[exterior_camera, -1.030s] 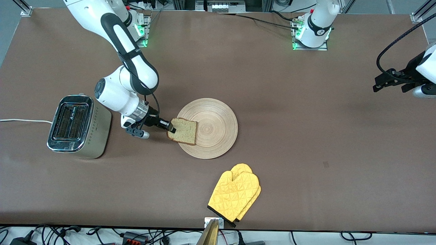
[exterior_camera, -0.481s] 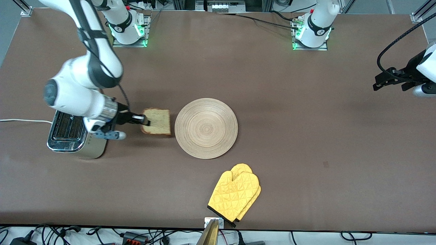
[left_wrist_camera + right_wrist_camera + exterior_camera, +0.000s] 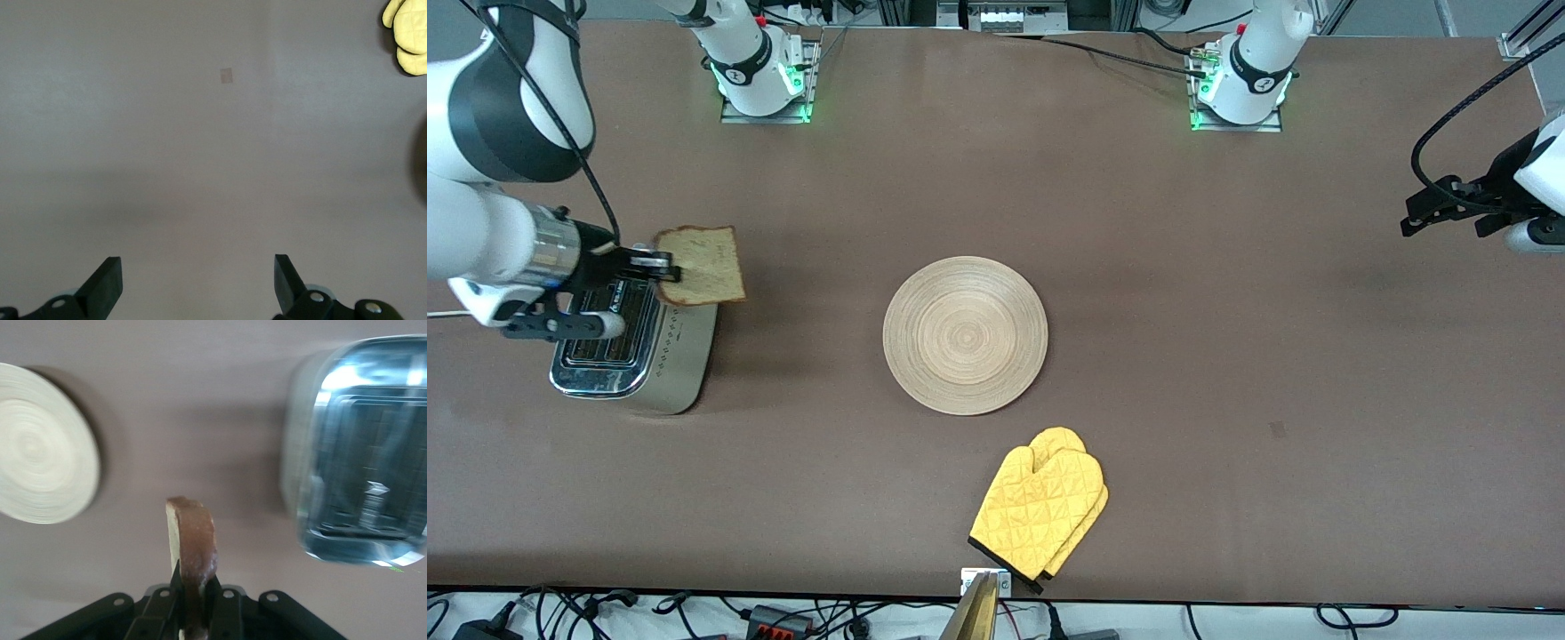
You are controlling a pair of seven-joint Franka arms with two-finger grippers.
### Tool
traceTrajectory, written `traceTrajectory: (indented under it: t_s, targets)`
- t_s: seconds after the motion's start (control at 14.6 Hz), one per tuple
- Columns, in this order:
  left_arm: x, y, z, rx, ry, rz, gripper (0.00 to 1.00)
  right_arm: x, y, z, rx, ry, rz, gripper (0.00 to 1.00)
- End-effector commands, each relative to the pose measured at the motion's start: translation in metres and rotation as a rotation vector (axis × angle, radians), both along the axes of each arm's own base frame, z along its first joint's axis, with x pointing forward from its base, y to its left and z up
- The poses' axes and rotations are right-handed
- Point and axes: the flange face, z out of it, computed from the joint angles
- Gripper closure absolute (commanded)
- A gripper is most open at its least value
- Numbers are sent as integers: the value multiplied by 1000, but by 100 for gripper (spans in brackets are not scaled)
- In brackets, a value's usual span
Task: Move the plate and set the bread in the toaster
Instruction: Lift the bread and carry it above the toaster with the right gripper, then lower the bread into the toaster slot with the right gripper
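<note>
Right gripper: jaws clamped on bread edge, beside toaster | left gripper: waiting, jaws spread | risk: off-slot slice may snag the rim.

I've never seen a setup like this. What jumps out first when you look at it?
The right gripper holds a slice of bread in the air beside the chrome toaster at the right arm's end of the table. A bare wooden plate sits mid-table, with yellow oven mitts nearer the front camera. The left gripper waits open over bare table.
</note>
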Motion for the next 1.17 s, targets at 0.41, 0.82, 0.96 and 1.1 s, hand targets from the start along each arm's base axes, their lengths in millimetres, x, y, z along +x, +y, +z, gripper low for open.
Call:
traceTrajectory:
  t_s: [0.41, 0.82, 0.96, 1.1]
  targets:
    - [-3, -1, 8, -13, 3, 8, 0, 13, -84, -3, -240, 55, 57, 100]
    - [-3, -1, 8, -13, 7, 8, 0, 41, -91, -26, -262, -51, 68, 100]
    - [-4, -1, 7, -13, 8, 8, 0, 45, -92, -34, -263, -53, 81, 100]
    - [-4, -1, 7, -13, 8, 8, 0, 49, -94, -45, -269, -47, 76, 100]
